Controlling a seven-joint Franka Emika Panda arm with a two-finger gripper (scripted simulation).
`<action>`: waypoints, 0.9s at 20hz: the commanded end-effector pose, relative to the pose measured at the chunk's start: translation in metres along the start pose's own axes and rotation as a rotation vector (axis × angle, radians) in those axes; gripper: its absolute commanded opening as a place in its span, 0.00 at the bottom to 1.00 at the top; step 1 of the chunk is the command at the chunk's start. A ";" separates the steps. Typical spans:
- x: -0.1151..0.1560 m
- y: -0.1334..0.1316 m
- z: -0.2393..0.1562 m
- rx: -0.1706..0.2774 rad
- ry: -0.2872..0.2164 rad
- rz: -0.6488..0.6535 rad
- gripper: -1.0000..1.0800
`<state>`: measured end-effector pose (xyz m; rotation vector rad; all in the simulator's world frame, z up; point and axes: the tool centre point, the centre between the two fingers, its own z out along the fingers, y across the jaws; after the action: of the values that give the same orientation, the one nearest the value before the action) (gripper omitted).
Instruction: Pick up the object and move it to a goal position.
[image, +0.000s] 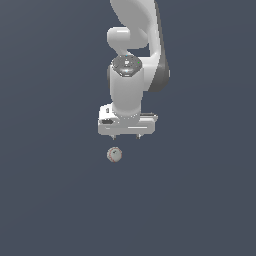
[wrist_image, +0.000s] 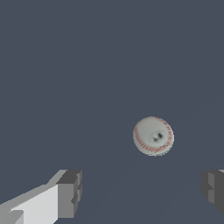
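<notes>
Ball (wrist_image: 153, 136): small, greyish-white, red stitch-like marks. We find it on plain dark surface, below gripper (image: 127, 136) in exterior view, offset toward that view's left, not touching. We judge it light, rigid, smooth, prone to rolling; we would pinch across widest girth, fingers centred. Round form: no long axis, no pointing direction. Gripper fingers (wrist_image: 69, 194) spread apart, empty; ball not between them.
</notes>
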<state>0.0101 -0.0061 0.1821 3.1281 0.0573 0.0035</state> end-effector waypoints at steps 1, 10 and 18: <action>0.000 0.000 0.000 0.000 0.000 0.000 0.96; 0.017 0.008 -0.031 -0.011 0.060 -0.007 0.96; 0.016 0.008 -0.031 -0.011 0.059 0.001 0.96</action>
<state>0.0268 -0.0129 0.2131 3.1167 0.0631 0.0963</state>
